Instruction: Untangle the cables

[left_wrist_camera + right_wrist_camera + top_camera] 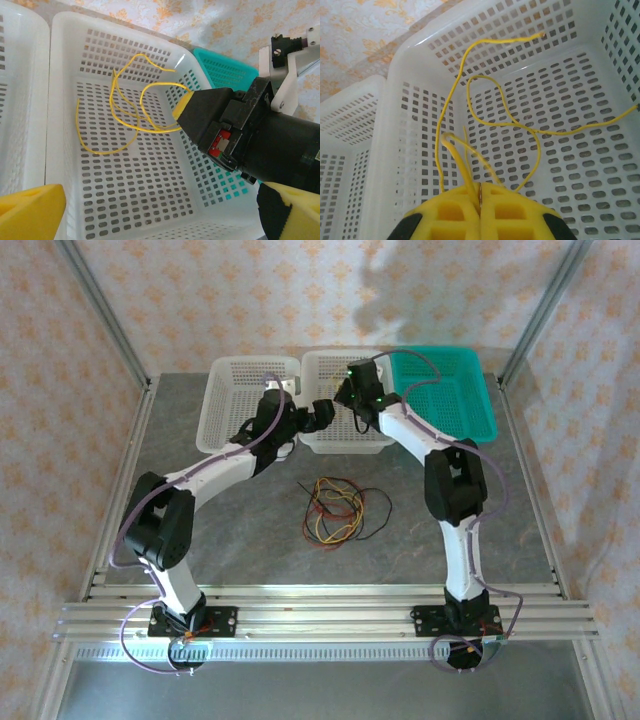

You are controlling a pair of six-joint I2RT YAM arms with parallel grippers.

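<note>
middle white basket (pixel 345 447), upper centre of top view: both arms converge over it, so overhead room is tight. in the left wrist view the right gripper (pixel 181 111) blocks the basket's right half and the yellow cable (pixel 102 152) loops across the upper left; the lower basket floor is open. cable tangle (pixel 335 510) sits mid-table, with bare table all round it between the two arms. left white basket (pixel 225 410) and teal basket (pixel 470 400) have open tops.
</note>
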